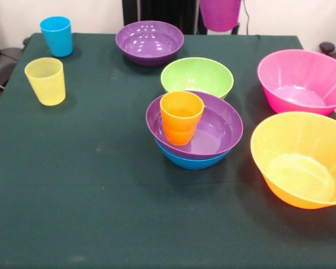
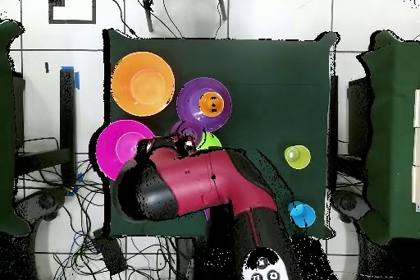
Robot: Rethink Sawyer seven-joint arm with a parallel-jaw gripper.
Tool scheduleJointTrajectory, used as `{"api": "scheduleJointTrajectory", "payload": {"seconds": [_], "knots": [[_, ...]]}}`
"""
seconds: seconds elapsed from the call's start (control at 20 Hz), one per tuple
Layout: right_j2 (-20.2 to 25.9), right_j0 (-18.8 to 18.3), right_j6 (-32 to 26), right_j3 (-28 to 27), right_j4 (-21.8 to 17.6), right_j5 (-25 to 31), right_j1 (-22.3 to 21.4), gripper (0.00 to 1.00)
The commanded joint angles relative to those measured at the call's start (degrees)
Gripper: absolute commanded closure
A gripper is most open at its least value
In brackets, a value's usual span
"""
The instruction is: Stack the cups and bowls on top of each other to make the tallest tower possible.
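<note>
The hand (image 1: 219, 7), at twelve o'clock, grasps the purple cup (image 1: 219, 17) above the tabletop (image 1: 89, 185); the orange cup (image 1: 181, 116) sits in the tower (image 1: 204, 140).

A cup (image 1: 181, 116) stands in a bowl (image 1: 215, 126) nested on another bowl (image 1: 191, 161) mid-table. Behind them sit two bowls (image 1: 197, 76) (image 1: 149, 41); to the right, two larger bowls (image 1: 302, 80) (image 1: 300, 158). Two cups (image 1: 45, 80) (image 1: 56, 35) stand far left, one behind the other.

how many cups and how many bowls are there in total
cups: 4 (blue cup, yellow cup, orange cup, purple cup)
bowls: 6 (far purple bowl, green bowl, nested purple bowl, blue bowl, pink bowl, orange bowl)
total: 10
</note>
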Motion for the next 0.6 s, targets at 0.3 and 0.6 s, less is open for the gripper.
{"api": "scheduleJointTrajectory", "payload": {"seconds": [0.3,0.6], "knots": [[-7.3,1.2,13.6,6.5,0.4,-15.5,9.2,1.00],[-7.8,1.1,13.6,7.1,1.2,-18.9,10.6,1.00]]}}
